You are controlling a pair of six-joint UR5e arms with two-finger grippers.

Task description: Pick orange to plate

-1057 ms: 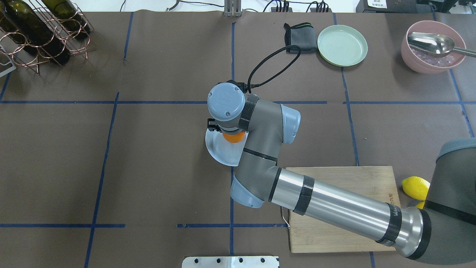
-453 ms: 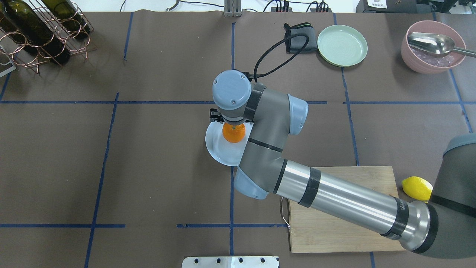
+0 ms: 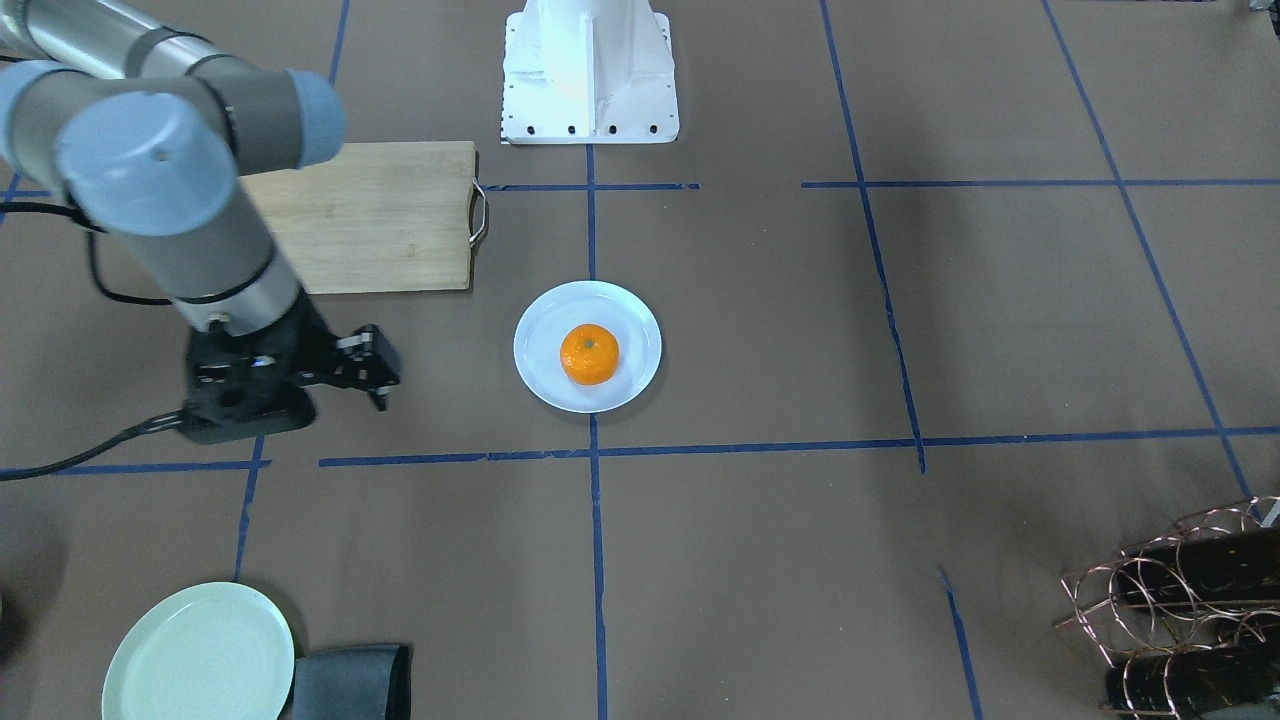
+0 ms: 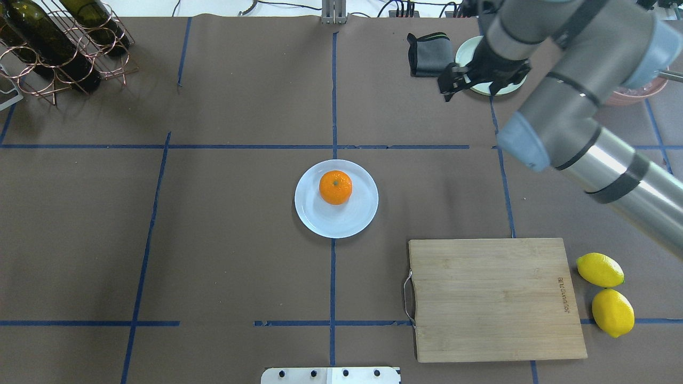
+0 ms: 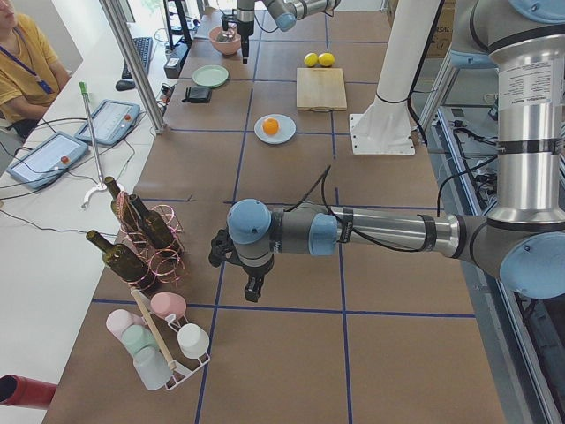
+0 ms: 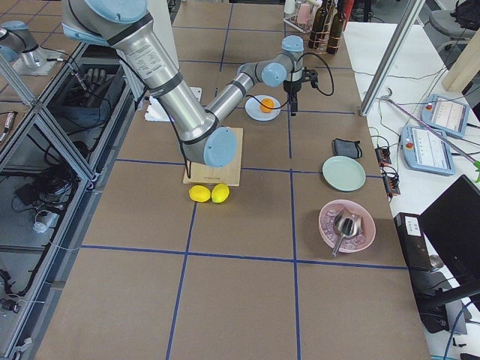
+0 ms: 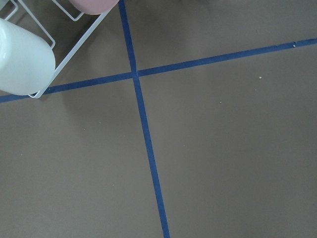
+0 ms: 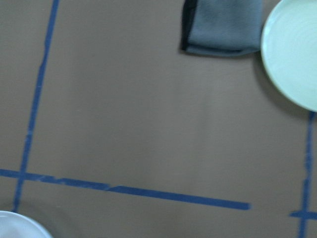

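The orange (image 4: 335, 187) rests on the pale bluish-white plate (image 4: 320, 224) at the table's middle, a little toward its back rim; the front-facing view shows the orange (image 3: 589, 354) and plate (image 3: 540, 380) with nothing touching them. My right gripper (image 4: 447, 92) hangs high at the back right, far from the plate, open and empty (image 3: 378, 370). My left gripper (image 5: 252, 287) shows only in the exterior left view, high over the table's left end; it is open.
Near the front right lie a wooden cutting board (image 4: 496, 298) and two lemons (image 4: 600, 269). At the back right sit a pale green plate (image 3: 198, 655) and a dark cloth (image 4: 429, 53). A wine bottle rack (image 4: 58, 42) fills the back left corner.
My right arm has lifted off the plate and swung away to the back right. The orange it was over now sits alone on the plate.
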